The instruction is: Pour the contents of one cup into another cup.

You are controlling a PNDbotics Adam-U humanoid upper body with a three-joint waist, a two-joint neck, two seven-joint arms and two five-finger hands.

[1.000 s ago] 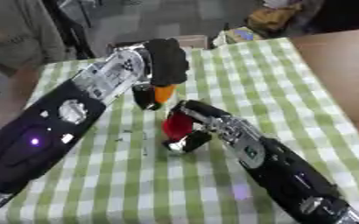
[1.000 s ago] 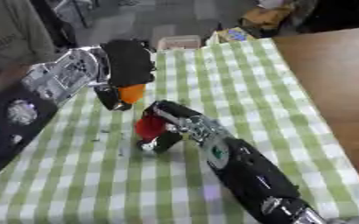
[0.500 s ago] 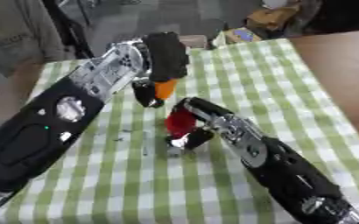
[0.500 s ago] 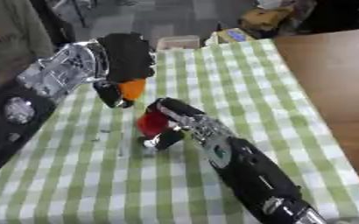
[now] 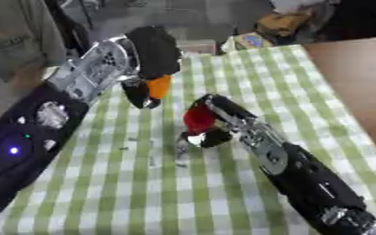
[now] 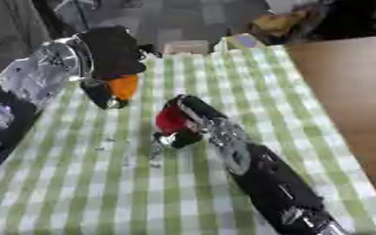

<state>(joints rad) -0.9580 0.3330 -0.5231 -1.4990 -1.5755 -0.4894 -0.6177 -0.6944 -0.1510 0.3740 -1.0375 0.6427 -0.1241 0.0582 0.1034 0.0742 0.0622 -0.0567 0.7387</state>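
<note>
Lifted slightly farther since a second ago, the left hand (image 5: 149, 48) curls round the orange cup (image 5: 158, 86), tilted above the cloth (image 5: 223, 193). Nearer right, the right hand (image 5: 215, 120) clasps the red cup (image 5: 197, 119) just above it.

Orange cup (image 6: 124, 86): mostly covered by left hand (image 5: 152, 50); contents not visible. Red cup (image 5: 198, 119): partly wrapped by right hand (image 5: 223, 114); inside unseen. Small specks (image 5: 135, 148) on cloth: unidentifiable.

Stereo head pair — looking down, same tabletop (image 5: 223, 193)
</note>
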